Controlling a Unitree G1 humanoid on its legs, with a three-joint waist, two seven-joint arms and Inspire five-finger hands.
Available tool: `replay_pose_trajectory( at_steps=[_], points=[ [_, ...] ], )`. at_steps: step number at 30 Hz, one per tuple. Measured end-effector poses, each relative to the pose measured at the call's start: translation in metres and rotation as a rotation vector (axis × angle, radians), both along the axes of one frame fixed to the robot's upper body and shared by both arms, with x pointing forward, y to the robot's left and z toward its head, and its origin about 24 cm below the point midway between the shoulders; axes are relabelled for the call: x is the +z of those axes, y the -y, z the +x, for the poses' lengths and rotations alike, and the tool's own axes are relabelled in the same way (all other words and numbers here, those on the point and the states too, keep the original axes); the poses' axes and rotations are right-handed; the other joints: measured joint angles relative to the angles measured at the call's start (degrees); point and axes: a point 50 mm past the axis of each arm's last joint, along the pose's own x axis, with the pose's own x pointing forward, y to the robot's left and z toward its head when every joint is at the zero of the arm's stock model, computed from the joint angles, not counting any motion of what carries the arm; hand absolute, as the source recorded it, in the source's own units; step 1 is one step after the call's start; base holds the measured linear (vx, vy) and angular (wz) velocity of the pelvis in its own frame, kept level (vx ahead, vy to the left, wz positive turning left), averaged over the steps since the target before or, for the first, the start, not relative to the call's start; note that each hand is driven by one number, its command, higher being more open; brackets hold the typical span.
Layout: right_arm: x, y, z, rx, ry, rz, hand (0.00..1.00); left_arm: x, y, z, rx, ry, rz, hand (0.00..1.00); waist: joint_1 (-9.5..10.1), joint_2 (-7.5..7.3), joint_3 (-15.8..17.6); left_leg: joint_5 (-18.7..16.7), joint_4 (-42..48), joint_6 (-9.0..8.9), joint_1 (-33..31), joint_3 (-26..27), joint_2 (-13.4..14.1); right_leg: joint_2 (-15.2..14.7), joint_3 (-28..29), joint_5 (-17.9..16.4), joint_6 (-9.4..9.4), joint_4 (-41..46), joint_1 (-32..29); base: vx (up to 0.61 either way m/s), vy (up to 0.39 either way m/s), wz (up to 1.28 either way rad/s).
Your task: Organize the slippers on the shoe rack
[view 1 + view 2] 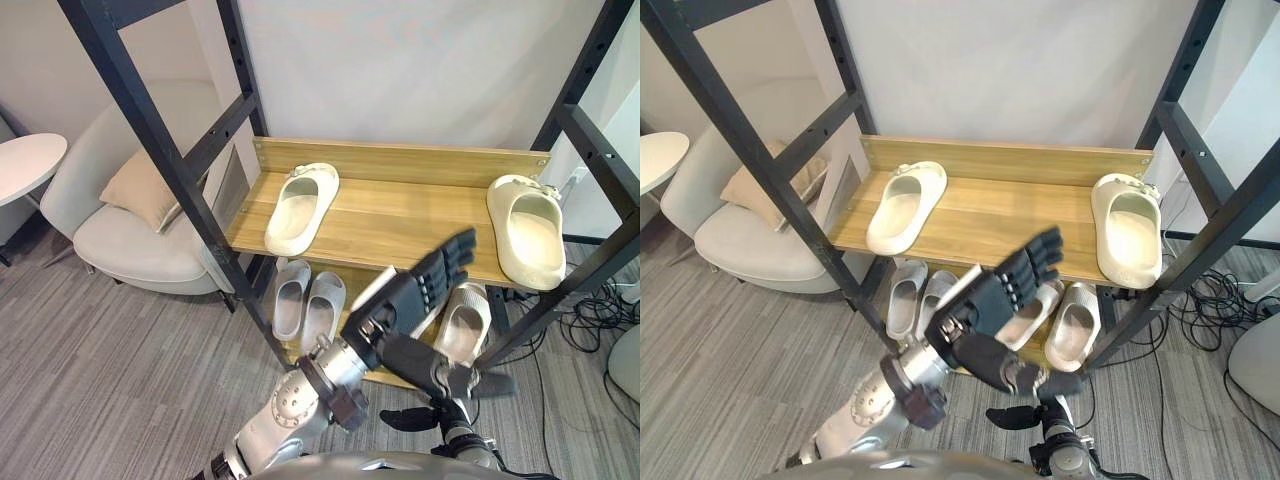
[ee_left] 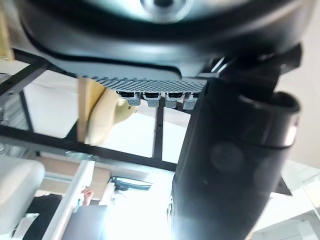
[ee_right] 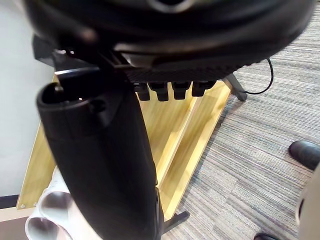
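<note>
On upper shelf (image 1: 400, 215), two cream slippers (image 1: 300, 205), four grey slippers (image 1: 290, 300) below, left hand (image 1: 400, 305) spread

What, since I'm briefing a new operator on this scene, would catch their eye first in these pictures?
The robot's left hand, raised with fingers straight in front of the shoe rack, draws the eye first. Behind it, two cream slippers sit far apart on the wooden upper shelf: the left slipper near its left end, the right slipper at its right edge. More pale slippers lie on the level below.
</note>
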Motion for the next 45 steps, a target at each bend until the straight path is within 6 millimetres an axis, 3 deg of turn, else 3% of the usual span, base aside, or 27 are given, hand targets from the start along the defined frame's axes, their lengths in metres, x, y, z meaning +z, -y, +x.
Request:
replay_pose_trajectory(
  at_steps=[4, 11, 14, 20, 27, 32, 38, 45],
  points=[
    [-0.002, 0.001, -0.002, 0.004, -0.015, 0.003, 1.0, 0.015, -0.008, 0.012, 0.08, 0.076, -0.012, 1.0, 0.16, -0.17, -0.1, -0.1, 0.4, 0.05, 0.1, -0.7, -0.1, -0.2, -0.6, -0.6, 0.04, 1.0, 0.2, -0.01, 0.006, 0.09],
    [-0.002, 0.003, -0.003, 0.023, -0.028, 0.011, 1.0, 0.063, -0.04, 0.052, 0.365, 0.371, 0.029, 1.0, 0.17, -0.11, -0.2, -0.1, 0.7, 0.04, -0.1, -1.6, -0.2, -0.3, -1.4, -1.2, -0.01, 1.8, 0.2, 0.0, -0.002, 0.06],
    [-0.003, 0.006, -0.004, 0.031, -0.04, 0.011, 1.0, 0.072, -0.045, 0.067, 0.443, 0.464, 0.095, 1.0, 0.15, -0.12, -0.2, -0.1, 0.7, 0.04, -0.1, -1.6, -0.2, -0.3, -1.5, -1.2, 0.03, 1.7, 0.1, 0.01, 0.001, 0.01],
    [-0.003, 0.008, -0.004, 0.034, -0.046, 0.011, 1.0, 0.068, -0.063, 0.09, 0.6, 0.541, 0.282, 1.0, -0.42, -0.31, -0.1, -0.1, 0.3, 0.03, -0.3, -1.3, -0.2, -0.2, -1.1, -1.3, 0.02, 1.5, -0.5, 0.01, 0.004, -0.03],
    [-0.003, 0.007, -0.004, 0.037, -0.048, 0.019, 1.0, 0.069, -0.097, 0.118, 0.787, 0.607, 0.519, 1.0, -0.75, -0.96, 0.3, -0.3, 0.1, -0.22, -0.5, 0.0, 0.0, 0.0, 0.2, -1.2, -0.01, 1.4, -1.5, 0.01, 0.008, -0.08],
    [-0.002, 0.008, -0.004, 0.034, -0.043, 0.024, 1.0, 0.078, -0.114, 0.127, 0.873, 0.674, 0.628, 1.0, -1.38, -1.17, 0.4, -0.5, 0.1, -0.27, -1.3, 0.5, 0.0, 0.2, 0.8, -1.1, -0.1, 1.3, -2.7, 0.01, 0.008, -0.08],
    [-0.003, 0.011, -0.008, 0.015, -0.051, 0.023, 1.0, 0.061, -0.136, 0.14, 0.93, 0.688, 0.899, 1.0, -1.56, -1.18, 0.4, -0.7, 0.1, -0.31, -1.3, 1.6, 0.1, 0.3, 1.7, -0.5, -0.39, 0.6, -2.9, 0.01, 0.01, -0.1],
    [-0.004, 0.012, -0.017, 0.001, -0.066, 0.026, 1.0, 0.058, -0.15, 0.144, 1.003, 0.752, 1.068, 1.0, -1.67, -1.57, 0.7, -0.9, 0.7, -0.12, -1.8, 1.8, -0.1, 0.2, 1.9, 0.4, -0.25, -0.2, -3.0, -0.01, 0.014, -0.01]
  ],
)
